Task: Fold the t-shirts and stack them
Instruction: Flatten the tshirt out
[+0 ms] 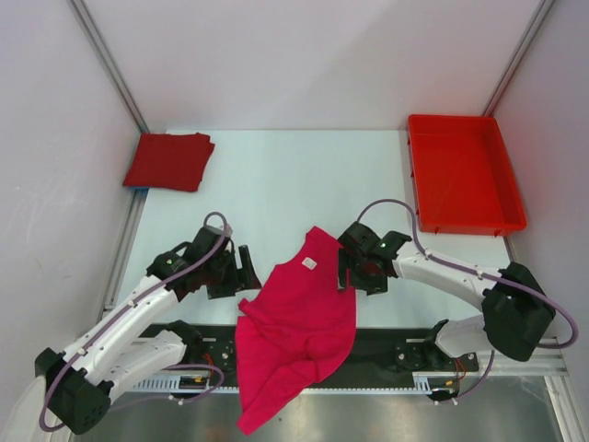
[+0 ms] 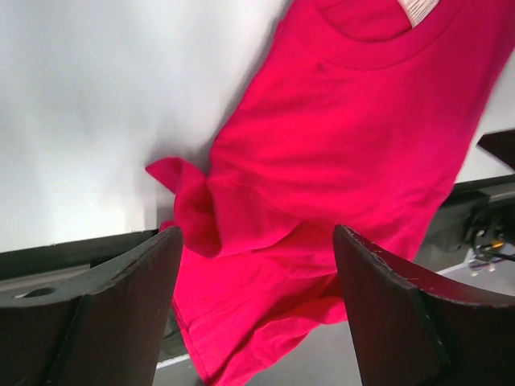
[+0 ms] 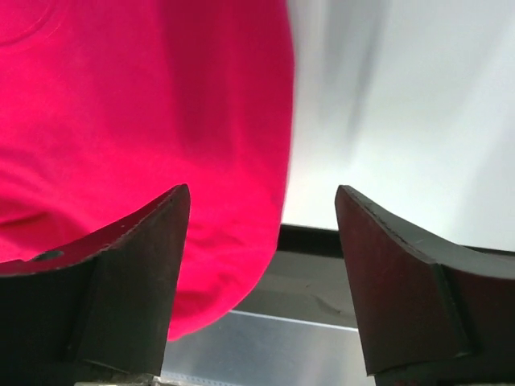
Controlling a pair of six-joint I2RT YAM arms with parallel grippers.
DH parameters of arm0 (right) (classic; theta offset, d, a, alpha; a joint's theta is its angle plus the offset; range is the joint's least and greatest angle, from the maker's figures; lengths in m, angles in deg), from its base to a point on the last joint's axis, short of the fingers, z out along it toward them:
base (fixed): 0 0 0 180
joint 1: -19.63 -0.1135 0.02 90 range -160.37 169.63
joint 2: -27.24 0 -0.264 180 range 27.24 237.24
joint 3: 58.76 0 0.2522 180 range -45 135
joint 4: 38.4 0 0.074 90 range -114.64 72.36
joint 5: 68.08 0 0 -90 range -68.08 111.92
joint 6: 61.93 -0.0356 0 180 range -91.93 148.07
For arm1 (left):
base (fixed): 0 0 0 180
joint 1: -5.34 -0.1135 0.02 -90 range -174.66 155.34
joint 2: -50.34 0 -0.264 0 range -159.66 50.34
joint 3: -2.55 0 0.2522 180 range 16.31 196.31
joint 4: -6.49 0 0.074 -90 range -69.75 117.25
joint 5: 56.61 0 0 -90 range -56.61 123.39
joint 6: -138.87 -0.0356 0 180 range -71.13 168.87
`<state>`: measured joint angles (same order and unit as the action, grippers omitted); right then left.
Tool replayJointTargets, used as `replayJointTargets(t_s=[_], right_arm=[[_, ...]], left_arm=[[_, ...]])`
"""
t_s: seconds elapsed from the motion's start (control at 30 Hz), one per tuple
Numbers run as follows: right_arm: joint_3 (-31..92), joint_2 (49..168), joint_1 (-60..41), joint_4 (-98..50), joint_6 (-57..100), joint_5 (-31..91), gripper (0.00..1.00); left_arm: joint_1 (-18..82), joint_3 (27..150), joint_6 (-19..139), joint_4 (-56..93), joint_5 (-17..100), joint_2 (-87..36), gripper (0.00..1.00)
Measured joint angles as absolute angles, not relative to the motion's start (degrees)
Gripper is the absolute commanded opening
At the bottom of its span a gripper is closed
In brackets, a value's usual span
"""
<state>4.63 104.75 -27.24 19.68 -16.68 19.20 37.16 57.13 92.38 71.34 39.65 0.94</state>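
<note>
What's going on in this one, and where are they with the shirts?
Two arms are partway through folding t-shirts. The crimson t-shirt lies folded at the far left corner of the table. The pink t-shirt lies rumpled and unfolded, draped over the near edge. The left hand and right hand flank it, both open, neither gripping it. A red tray sits far right.

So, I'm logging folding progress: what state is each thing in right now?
pink t-shirt: unfolded, rumpled, overhanging the table's near edge.
crimson t-shirt: folded, lying flat.
red tray: empty.
left tool: open, holding nothing.
right tool: open, holding nothing.
</note>
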Motion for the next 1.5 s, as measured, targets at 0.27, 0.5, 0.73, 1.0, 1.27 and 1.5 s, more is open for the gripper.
replayJointTargets(t_s=[0.27,0.5,0.73,1.0,1.27,1.5], right_arm=[[4.0,108.8,-22.8,16.4,-15.6,19.1,0.65],[3.9,114.3,-21.5,11.7,-13.9,21.9,0.58],[4.1,117.2,-17.5,7.7,-11.7,27.7,0.06],[16.7,119.2,-10.3,14.5,-4.8,27.1,0.0],[57.3,129.4,-9.4,21.2,5.3,23.6,0.43],[95.8,151.9,-9.4,30.5,10.7,25.5,0.78]], left_arm=[[42.8,54.4,95.0,70.4,38.7,-3.1,0.74],[43.0,52.7,95.0,67.4,41.1,-8.6,0.42],[43.1,57.3,92.2,65.7,42.1,-11.6,0.0],[43.1,74.0,86.7,64.7,40.0,-14.8,0.0],[41.2,92.0,85.0,65.0,26.6,-13.6,0.0],[25.9,83.5,87.0,66.1,24.6,-13.1,0.0]])
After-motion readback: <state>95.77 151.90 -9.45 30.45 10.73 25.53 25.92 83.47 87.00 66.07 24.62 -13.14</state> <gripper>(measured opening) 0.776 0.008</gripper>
